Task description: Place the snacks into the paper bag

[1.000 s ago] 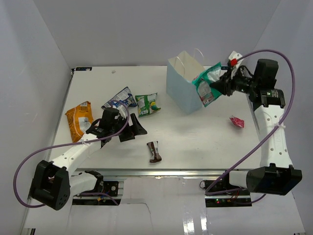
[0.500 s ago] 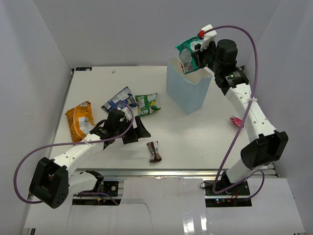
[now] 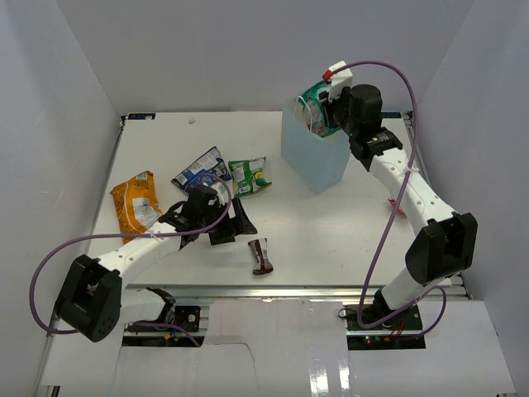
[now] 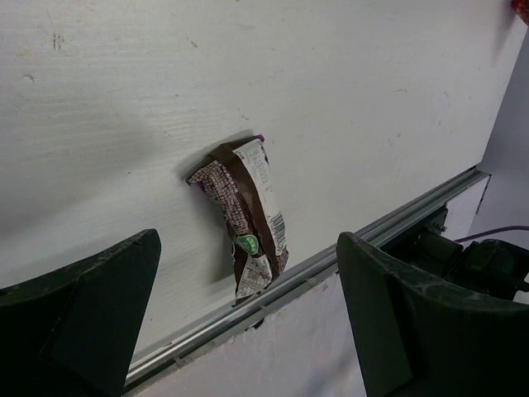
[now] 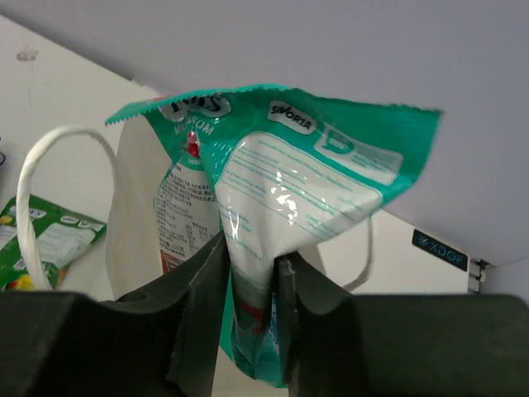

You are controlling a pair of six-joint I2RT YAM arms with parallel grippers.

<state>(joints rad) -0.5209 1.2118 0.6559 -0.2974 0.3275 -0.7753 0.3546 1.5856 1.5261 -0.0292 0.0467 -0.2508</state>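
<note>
Right end effector (image 5: 248,273) starting to open on the teal-green packet (image 5: 289,174), lower end hidden, print unreadable, over the paper bag (image 3: 310,157) near the far edge of the counter (image 3: 331,223); left end effector (image 4: 248,310) gapes wide above the brown bar (image 4: 244,207).

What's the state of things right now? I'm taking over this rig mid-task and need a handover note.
Right gripper: starting to open on the teal packet, held over the mouth of the paper bag, not released.
Left gripper: open, empty, near the brown bar.
Also on the table: orange chip bag, blue-and-white packet, green-and-white packet, red packet by the right arm.
Done: none seen bagged.
Left: drop the teal packet, then bag the other five.
</note>
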